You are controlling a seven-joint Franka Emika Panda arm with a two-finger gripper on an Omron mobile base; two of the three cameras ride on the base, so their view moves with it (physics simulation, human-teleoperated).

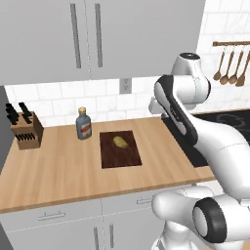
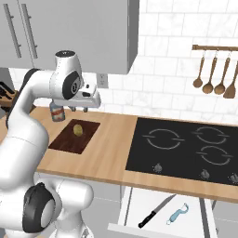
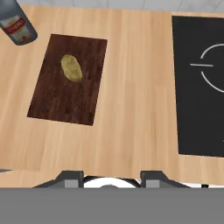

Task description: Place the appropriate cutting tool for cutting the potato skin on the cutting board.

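Fingers (image 3: 112,178) poke up at the bottom of the hand view, tips set apart with nothing between them, so spread and empty. They hang high above the tabletop (image 3: 131,113), looking straight down on bare wood between the cutting board (image 3: 65,96) and the black cooktop (image 3: 197,109).

Potato (image 3: 71,68) lies on the board's far half, ahead and left of the fingers, long axis roughly along the board's length. Bottle (image 3: 17,24) stands just off the board's far left corner.

Peeler (image 2: 178,214), the task's tool, is not on the tabletop at all. It lies in the open drawer (image 2: 125,214) under the cooktop, well below the fingers and off to their right, well apart from the board. Blue handle runs diagonally, pale head toward upper right in the right base view. Black-handled knife (image 2: 155,212) lies just beside it on the left, near parallel, not touching as far as I can tell; wrong tool.

Judgement: nothing picked yet; the next move calls for a long drop right and down into the drawer, with the jaws turned across the peeler's diagonal.

View differences: right base view shows the drawer, both tools and the hanging wooden spoons (image 2: 216,74). Left base view adds the knife block (image 1: 27,129) far left, drawer hidden behind the arm.
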